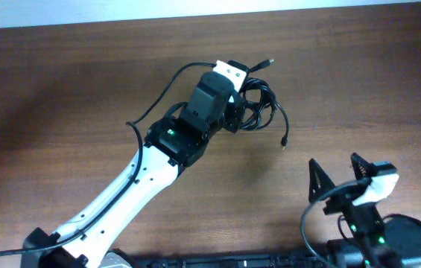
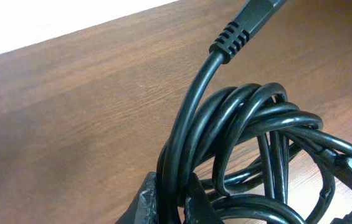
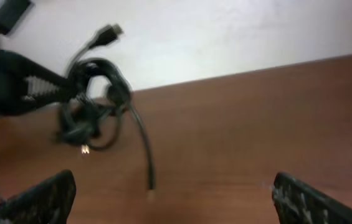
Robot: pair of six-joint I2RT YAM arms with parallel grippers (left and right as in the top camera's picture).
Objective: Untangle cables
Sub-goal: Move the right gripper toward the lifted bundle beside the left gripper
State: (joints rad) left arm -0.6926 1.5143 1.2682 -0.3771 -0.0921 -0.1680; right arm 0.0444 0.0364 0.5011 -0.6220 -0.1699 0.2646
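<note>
Table [image 1: 61, 89]: brown wood grain, with dull glare patches. A pale wall [image 1: 121, 11] runs along its 12 o'clock edge; the right wrist view shows the same plain pale wall behind the table edge.

Cables [image 1: 261, 104]: one black bunch of tight loops, just past table centre toward 12 o'clock in the overhead view. A plug [image 1: 268, 62] sticks out of the bunch at 1 o'clock. A loose end [image 1: 283, 141] trails off at 5 o'clock.

Left gripper [image 1: 234, 113]: buried in the bunch's 9 o'clock side. The left wrist view shows its fingers [image 2: 146, 202] nearly closed, with one cable strand pinched between them.

Right gripper [image 1: 334, 165]: at 4 o'clock, well above the table, jaws spread wide, nothing in them. The bunch sits well apart, at 10 o'clock from it.
</note>
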